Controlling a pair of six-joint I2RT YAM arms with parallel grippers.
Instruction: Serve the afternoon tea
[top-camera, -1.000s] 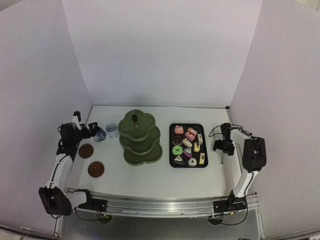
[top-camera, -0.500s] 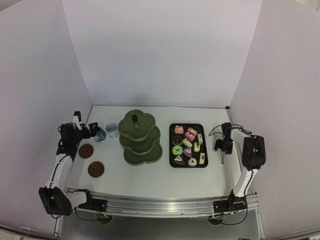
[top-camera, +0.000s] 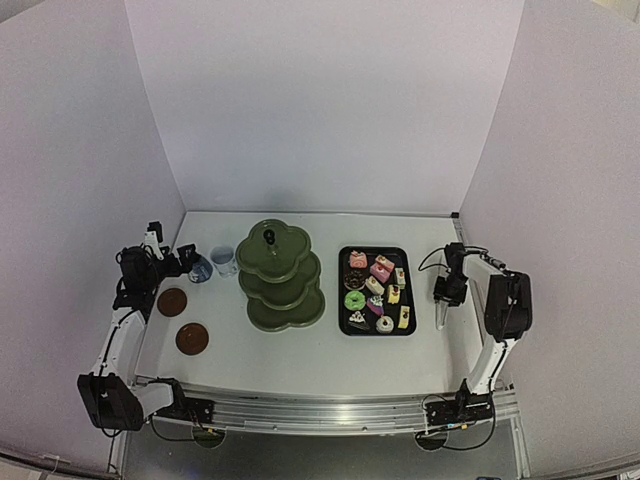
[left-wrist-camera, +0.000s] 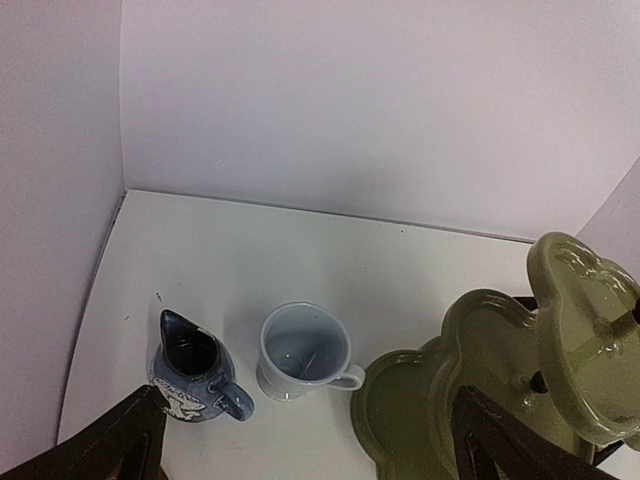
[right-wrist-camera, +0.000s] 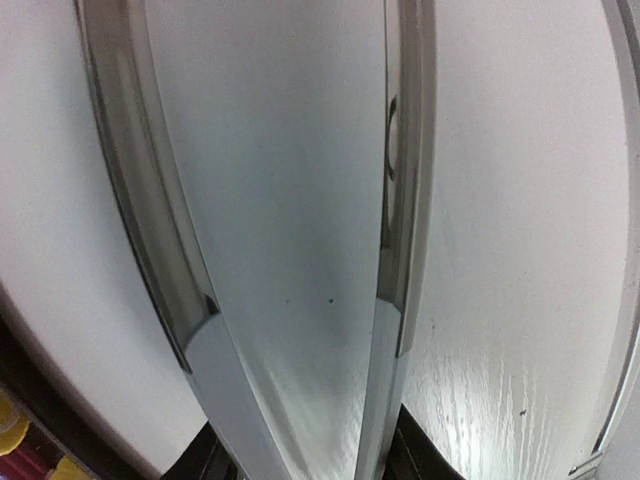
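White table (top-camera: 320, 350), jug (left-wrist-camera: 190, 385) handle pointing toward cup (left-wrist-camera: 300, 365)

The stand (top-camera: 283, 275) is dark green, the jug (left-wrist-camera: 195, 380) blue with white marks, the cup (left-wrist-camera: 303, 352) white, the tray (top-camera: 378, 333) black, the tongs (right-wrist-camera: 290, 250) silver.

The 2 arms rise from the near left and near right. The left arm (top-camera: 118, 335) folds at the elbow and reaches inward with its wrist roughly level. The left gripper (top-camera: 188, 262) has its 2 fingers (left-wrist-camera: 130, 445) spread wide, with nothing between them. The right arm (top-camera: 497, 330) climbs steeply, bends over at the elbow and points its wrist downward. The right gripper (top-camera: 441, 297) has its 2 fingers pressed against either side of the tongs (right-wrist-camera: 410, 150).
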